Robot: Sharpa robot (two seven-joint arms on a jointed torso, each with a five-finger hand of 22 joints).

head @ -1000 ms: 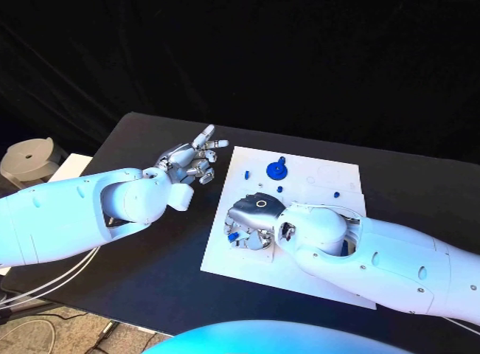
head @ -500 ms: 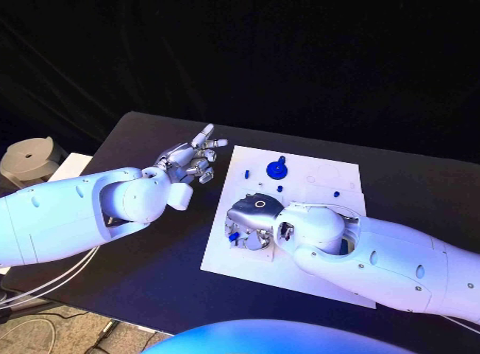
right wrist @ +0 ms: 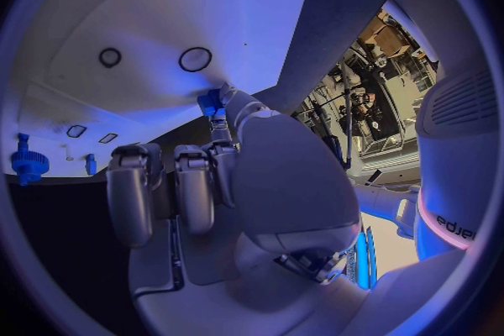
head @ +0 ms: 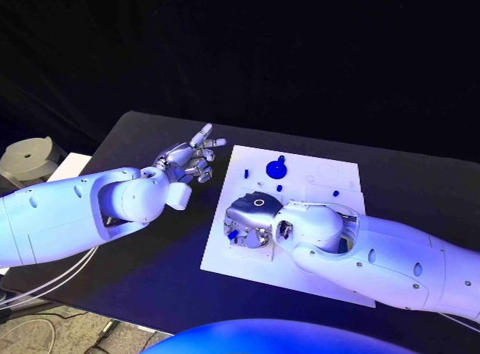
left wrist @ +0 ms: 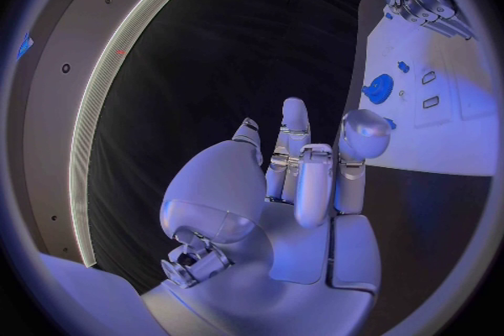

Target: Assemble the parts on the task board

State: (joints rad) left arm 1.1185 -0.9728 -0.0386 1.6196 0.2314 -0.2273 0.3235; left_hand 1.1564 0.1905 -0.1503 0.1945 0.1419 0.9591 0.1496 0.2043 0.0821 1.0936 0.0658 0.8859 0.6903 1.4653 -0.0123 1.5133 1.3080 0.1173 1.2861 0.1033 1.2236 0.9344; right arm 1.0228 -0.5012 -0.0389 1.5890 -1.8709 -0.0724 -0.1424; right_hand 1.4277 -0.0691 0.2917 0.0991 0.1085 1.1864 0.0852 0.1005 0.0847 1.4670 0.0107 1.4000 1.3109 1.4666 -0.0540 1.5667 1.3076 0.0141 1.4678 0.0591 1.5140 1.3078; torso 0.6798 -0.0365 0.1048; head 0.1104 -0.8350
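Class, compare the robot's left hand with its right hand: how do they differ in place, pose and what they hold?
The left hand is over the black table beside the white task board, fingers spread, holding nothing. The right hand is over the board, fingers curled down, pinching a small blue part. Both are silver hands on white arms.

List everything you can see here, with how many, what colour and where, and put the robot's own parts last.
Table: one, black, under everything.
Task board: one, white, middle of the table.
Gear part: one, blue, round, far end of the board.
Small parts: a few, blue, scattered on the board; exact count unclear.
Held part: one, blue, at the right hand's fingertips.
Round object: one, pale, beyond the table's left edge.
Left hand: silver, empty, fingers apart, left of the board.
Right hand: silver, over the board's near half.
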